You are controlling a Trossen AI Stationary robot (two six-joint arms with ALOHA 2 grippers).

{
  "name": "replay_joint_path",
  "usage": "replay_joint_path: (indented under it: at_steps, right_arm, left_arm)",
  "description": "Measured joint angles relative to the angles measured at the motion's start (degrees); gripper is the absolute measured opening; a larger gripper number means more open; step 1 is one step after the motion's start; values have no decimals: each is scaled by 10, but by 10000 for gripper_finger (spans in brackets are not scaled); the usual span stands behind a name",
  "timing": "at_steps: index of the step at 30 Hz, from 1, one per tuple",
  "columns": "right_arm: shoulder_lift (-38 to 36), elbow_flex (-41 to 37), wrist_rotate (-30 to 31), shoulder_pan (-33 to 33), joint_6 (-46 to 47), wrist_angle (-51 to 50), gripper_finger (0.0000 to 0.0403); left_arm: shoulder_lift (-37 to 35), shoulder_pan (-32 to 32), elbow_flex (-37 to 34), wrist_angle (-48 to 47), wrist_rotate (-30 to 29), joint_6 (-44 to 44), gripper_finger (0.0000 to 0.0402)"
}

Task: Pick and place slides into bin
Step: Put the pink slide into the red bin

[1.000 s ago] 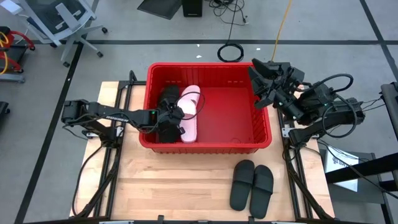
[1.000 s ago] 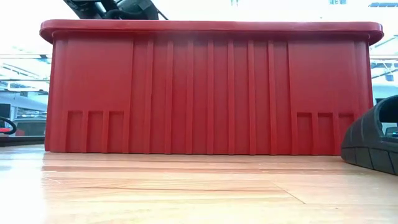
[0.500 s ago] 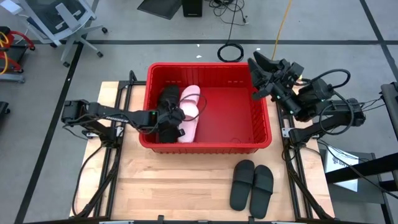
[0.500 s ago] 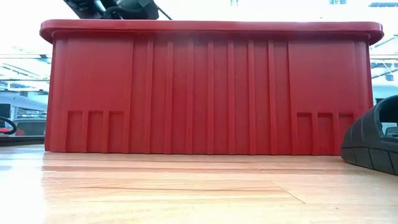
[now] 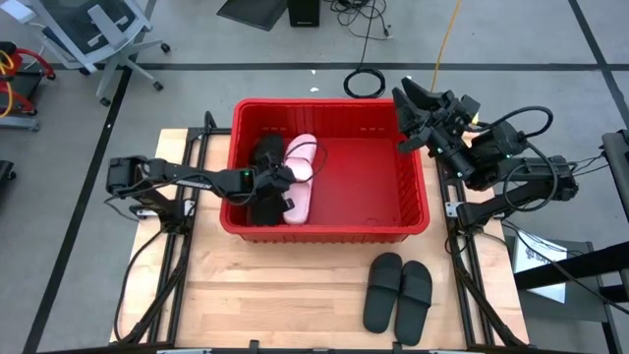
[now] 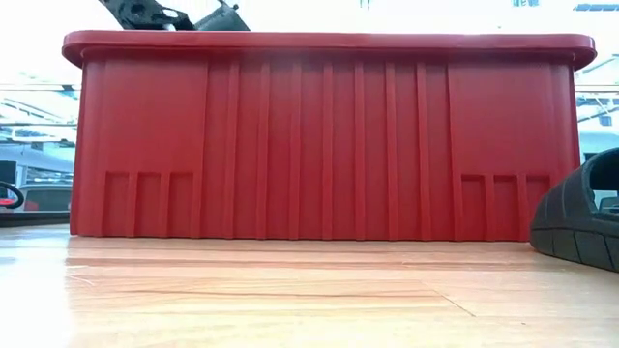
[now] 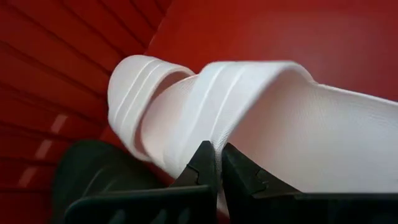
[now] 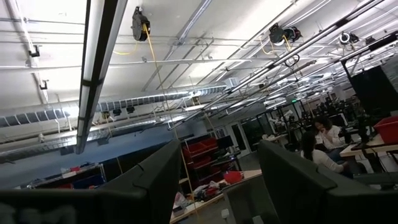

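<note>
The red bin [image 5: 324,231] stands at the table's far middle. Inside it at the left lie two pale slides [image 5: 301,157], [image 7: 311,143] and a black slide [image 5: 261,208], which also shows in the left wrist view [image 7: 93,174]. My left gripper [image 5: 282,189] reaches into the bin from the left and is shut on a pale slide. Two black slides [image 5: 398,292] lie side by side on the table in front of the bin. My right gripper [image 5: 418,113] is open and empty, raised over the bin's far right corner and pointing up. My left gripper [image 7: 217,163] pinches the ribbed strap's edge [image 7: 198,134] of a pale slide between its two fingers. The fingers come from the table's left, slanting down into the bin. The slide stays inside the bin; whether it rests on the floor there does not show.
The bin's front wall [image 6: 329,135] fills the low view, with a black slide's end [image 6: 580,222] at its right. Bare wood lies in front of the bin at the left [image 5: 265,295]. Cables and an office chair are on the floor beyond the table.
My left arm has shifted a little inside the bin. My right gripper has moved a little toward the table's far edge, still open.
</note>
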Motion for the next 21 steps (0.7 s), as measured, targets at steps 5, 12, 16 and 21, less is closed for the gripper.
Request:
replay_joint_path:
  at_steps: [5, 12, 16, 21]
  right_arm:
    - [0, 0, 0, 2, 7, -4, 205]
    - [0, 0, -1, 3, 23, -10, 205]
    - [0, 0, -1, 3, 26, -14, 205]
    - [0, 0, -2, 3, 28, -17, 205]
  left_arm:
    - [21, -3, 1, 21, 9, -6, 1]
    - [45, -7, 1, 38, 14, -7, 14]
    - [46, -6, 1, 38, 31, -11, 28]
    - [41, -7, 0, 36, 38, -9, 61]
